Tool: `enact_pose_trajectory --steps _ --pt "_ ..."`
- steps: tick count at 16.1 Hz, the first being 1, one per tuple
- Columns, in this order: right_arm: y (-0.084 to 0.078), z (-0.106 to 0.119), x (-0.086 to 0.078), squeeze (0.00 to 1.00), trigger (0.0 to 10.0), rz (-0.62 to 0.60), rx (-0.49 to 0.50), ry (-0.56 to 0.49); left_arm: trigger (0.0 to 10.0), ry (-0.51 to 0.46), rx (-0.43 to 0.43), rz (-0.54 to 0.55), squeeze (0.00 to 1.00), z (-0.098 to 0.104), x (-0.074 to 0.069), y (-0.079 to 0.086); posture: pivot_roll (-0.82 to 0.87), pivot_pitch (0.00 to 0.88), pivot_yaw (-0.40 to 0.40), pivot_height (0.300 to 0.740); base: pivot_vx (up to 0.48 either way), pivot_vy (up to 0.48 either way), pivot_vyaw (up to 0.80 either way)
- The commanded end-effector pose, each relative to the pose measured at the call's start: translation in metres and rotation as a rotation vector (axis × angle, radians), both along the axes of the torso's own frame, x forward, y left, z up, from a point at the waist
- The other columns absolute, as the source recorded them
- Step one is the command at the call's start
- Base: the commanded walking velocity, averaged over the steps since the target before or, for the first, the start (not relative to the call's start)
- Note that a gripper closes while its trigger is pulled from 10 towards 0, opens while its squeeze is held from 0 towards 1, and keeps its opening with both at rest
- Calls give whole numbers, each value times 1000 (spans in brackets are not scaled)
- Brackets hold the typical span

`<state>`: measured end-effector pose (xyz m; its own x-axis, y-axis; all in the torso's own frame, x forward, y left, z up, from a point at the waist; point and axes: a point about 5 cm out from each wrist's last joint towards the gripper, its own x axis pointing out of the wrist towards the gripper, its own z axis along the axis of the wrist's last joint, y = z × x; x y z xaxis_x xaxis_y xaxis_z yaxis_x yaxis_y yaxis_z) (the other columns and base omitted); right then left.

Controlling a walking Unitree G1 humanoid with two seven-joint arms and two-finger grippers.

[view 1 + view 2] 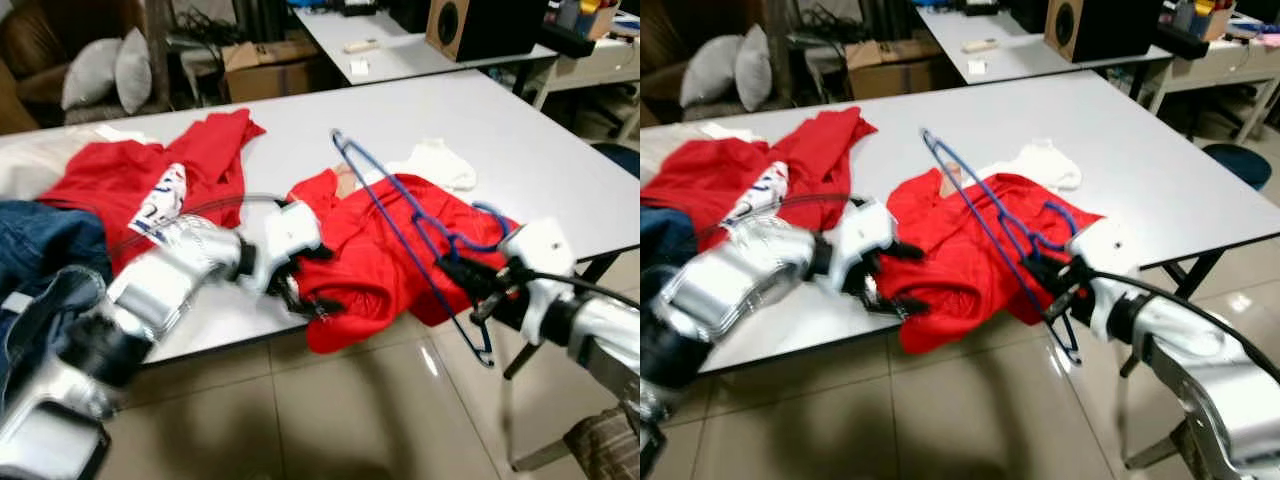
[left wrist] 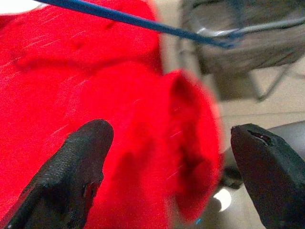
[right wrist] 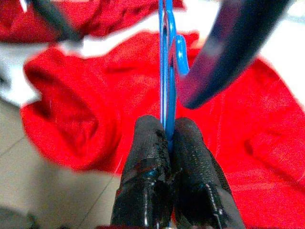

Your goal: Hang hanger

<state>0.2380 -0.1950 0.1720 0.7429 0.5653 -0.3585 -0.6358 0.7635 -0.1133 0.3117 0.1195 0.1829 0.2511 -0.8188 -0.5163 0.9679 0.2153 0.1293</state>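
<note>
Blue wire hanger lies tilted across the red garment at the near edge of the white surface, its low end hanging past the edge over the tiled floor. Your right gripper has its fingers pressed together on the hanger's thin wire (the wrist view shows the blue wire running up from between the two pads). From the head views you see that gripper at the right side of the garment, near the hanger's hook.

Your left gripper has its fingers spread wide apart, with a bunched fold of the red cloth between them; you cannot tell whether either pad touches the fabric. In the head views it sits at the garment's left edge, just above the surface's rim.

Further left on the surface you have a second red garment with a printed patch, and blue jeans beside it. A white cloth lies just behind the red garment.
</note>
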Motion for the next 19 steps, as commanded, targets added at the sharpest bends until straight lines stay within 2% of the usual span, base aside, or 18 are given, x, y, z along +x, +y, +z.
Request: enact_pose_trajectory --steps 1,2,3,4,5,7,8,9,10,11,12,15,17,19 --pt "2 -11 -1 0 10000 46 -33 72 10000 -41 38 47 1000 4 7 12 -111 0 99 740 0 0 0" --pt "4 -24 -2 0 10000 97 -38 147 10000 -52 72 69 1000 3 9 19 -108 0 102 740 0 0 0" --pt "5 -28 -3 0 10000 122 -40 172 10000 -53 87 72 1000 2 9 22 -108 0 102 740 0 0 0" --pt "10 -41 1 0 10000 170 -34 241 10000 -47 100 83 1000 1 7 29 -95 0 101 740 0 0 0" --pt "11 -54 17 0 10000 186 -112 259 10000 -35 104 73 1000 2 0 36 -84 0 99 740 0 0 0" --pt "9 -55 33 0 10000 168 -192 240 10000 -25 122 58 1000 3 -6 44 -75 0 97 740 0 0 0" --pt "0 -50 54 0 10000 135 -295 224 10000 -7 135 57 1000 6 -14 57 -72 0 95 740 0 0 0" --pt "-14 -48 67 0 10000 97 -394 232 10000 11 140 64 1000 9 -20 67 -64 0 89 740 0 0 0" --pt "-19 -47 71 0 10000 86 -432 234 10000 17 139 68 1000 10 -22 71 -64 0 89 740 0 0 0" --pt "-32 -46 79 0 10000 58 -510 233 10000 25 121 81 1000 14 -27 78 -53 0 75 740 0 0 0" --pt "-43 -44 85 0 10000 26 -539 239 10000 24 94 97 1000 17 -30 81 -47 0 66 740 0 0 0" --pt "-62 -39 104 0 10000 -97 -540 194 10000 16 -4 129 1000 22 -33 81 -42 0 51 740 0 0 0" --pt "-73 -27 119 0 10000 -243 -535 84 10000 -61 -96 214 1000 26 -23 75 -44 0 50 740 0 0 0" --pt "-75 -14 125 0 10000 -286 -477 14 10000 -134 -173 310 1000 30 -13 70 -50 0 53 740 0 0 0"
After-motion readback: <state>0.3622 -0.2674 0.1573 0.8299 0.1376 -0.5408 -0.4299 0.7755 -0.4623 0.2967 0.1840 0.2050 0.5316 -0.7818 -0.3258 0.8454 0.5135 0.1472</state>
